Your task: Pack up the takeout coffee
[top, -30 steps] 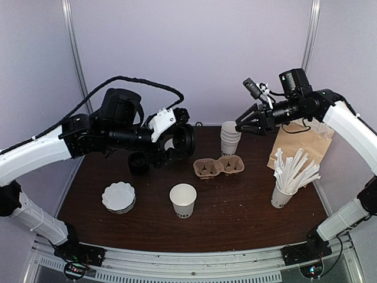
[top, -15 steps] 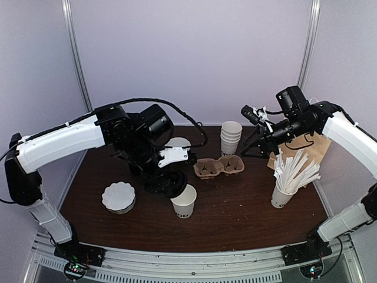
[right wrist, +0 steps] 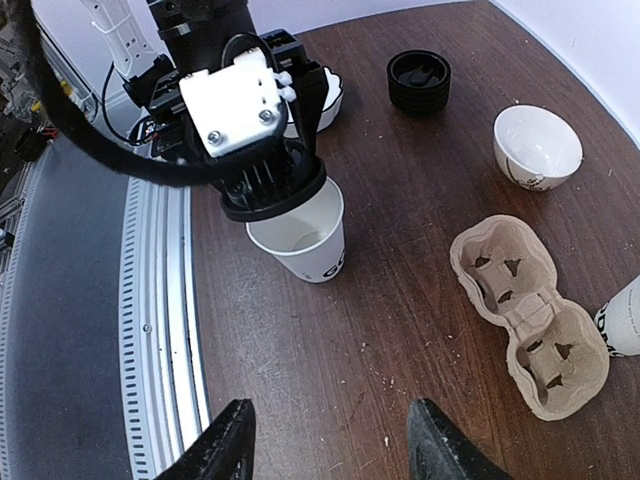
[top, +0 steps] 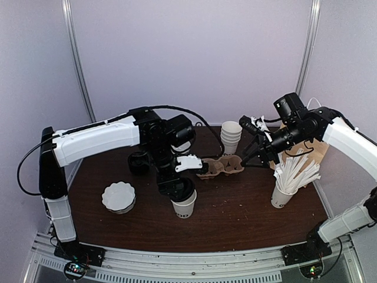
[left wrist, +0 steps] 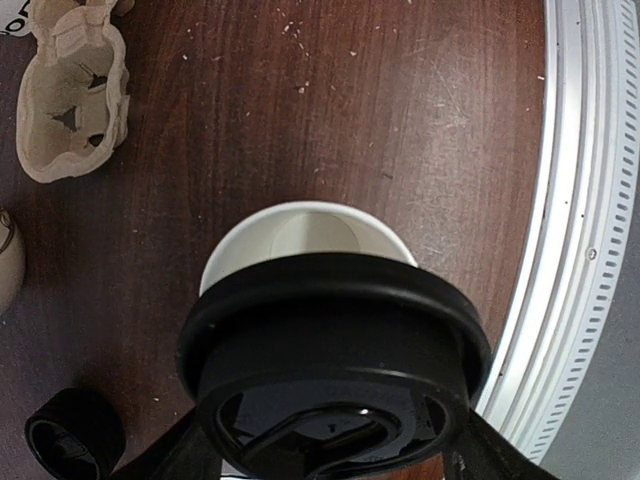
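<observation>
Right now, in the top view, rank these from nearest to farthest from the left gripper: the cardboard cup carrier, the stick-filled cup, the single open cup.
From the left gripper, holding the black lid:
1. Single open cup, directly beneath it.
2. Cardboard cup carrier, to its right, farther back.
3. Stick-filled cup, far right side.

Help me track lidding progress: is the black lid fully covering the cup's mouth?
No, in the left wrist view the black lid overlaps only part of the cup, whose rim and white inside show uncovered beyond it.
</observation>
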You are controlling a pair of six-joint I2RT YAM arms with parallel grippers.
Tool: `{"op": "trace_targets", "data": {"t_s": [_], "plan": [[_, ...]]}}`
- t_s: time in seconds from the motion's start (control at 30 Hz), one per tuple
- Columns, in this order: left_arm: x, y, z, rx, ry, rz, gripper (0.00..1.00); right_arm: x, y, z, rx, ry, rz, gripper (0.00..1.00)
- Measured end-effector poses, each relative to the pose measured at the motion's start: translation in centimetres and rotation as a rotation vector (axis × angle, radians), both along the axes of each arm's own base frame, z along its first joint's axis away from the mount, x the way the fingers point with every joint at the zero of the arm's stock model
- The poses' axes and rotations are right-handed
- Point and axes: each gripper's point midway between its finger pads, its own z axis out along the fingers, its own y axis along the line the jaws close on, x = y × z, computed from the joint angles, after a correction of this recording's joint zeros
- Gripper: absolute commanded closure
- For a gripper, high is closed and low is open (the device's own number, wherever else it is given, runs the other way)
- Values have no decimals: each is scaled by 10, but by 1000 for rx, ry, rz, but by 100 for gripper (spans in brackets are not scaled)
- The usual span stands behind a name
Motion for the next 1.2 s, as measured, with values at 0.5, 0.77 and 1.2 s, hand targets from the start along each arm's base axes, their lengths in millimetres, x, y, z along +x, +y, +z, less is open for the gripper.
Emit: {"op": "trace_targets", "data": {"t_s": [0.5,0.77,1.2], "plan": [[5,-4,-23,75,30,-13,22,-6,-2,-4,-5,-4,12,45],[2,-7,-24,72,53,-20,2,-6,-3,-5,-6,-2,13,45],[4,-7,-17,59,36,-21,2,-7,-3,-5,-9,-1,13,46]]}}
